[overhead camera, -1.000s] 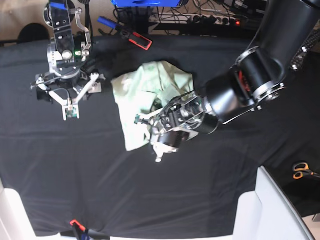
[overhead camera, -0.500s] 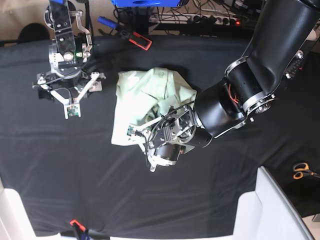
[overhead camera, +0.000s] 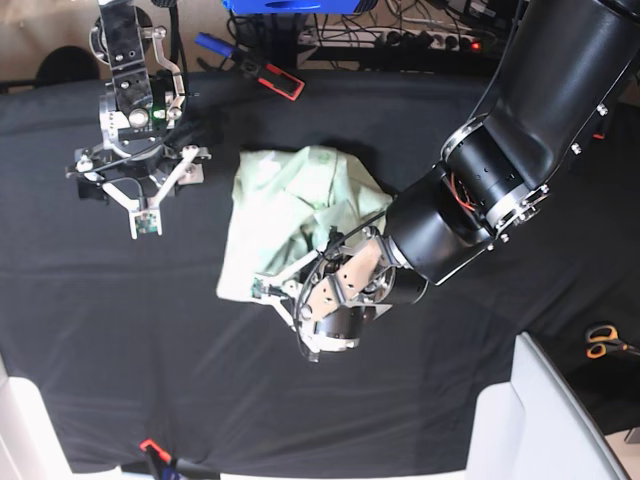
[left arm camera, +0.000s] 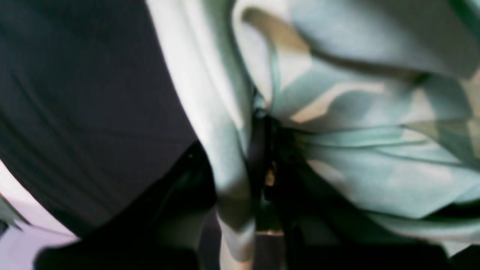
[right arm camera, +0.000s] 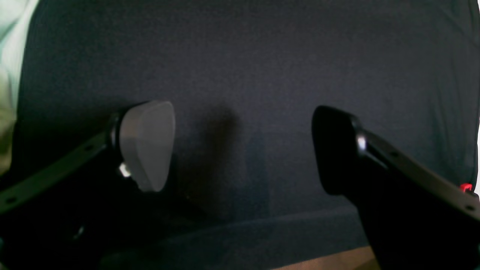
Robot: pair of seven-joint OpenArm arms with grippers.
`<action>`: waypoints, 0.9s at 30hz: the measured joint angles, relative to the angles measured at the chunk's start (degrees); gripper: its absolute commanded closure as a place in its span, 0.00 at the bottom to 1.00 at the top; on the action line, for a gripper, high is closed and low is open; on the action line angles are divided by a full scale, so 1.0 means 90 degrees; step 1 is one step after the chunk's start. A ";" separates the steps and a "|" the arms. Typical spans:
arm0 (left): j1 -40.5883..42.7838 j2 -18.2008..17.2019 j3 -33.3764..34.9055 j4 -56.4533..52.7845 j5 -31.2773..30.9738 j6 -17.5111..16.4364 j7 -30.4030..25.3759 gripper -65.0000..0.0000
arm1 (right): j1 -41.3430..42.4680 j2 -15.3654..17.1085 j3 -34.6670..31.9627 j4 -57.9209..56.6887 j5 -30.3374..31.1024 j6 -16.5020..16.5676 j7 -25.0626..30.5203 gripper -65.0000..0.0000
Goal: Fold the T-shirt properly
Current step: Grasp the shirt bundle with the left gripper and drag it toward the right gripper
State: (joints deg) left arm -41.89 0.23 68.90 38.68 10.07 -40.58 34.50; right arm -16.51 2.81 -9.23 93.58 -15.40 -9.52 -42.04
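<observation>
- Loosely bunched T-shirt (overhead camera: 285, 205): pale mint, soft creased cotton on black tablecloth (overhead camera: 120, 320).
- my left gripper (overhead camera: 300, 300) pinches its fold.
- my right gripper (right arm camera: 243, 150) spread wide, holding nothing.

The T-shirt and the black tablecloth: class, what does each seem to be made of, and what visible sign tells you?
The T-shirt: soft, thin woven or knit fabric, likely cotton, matte pale mint; it bunches into loose creases and drapes where the left end effector pinches it.
The black tablecloth: matte textile, fibre unclear; it shows shallow wrinkles and no gloss.
</observation>
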 measured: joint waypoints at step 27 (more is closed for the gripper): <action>-0.0219 -0.0087 -0.0005 0.0007 -0.0058 0.0007 0.0476 0.40 | -0.0002 -0.0015 0.0000 0.0000 0.0000 0.0002 0.0002 0.17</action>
State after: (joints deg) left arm -43.86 -0.56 68.86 38.74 9.54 -40.51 38.79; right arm -16.53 2.68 -9.23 93.58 -15.40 -9.50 -42.02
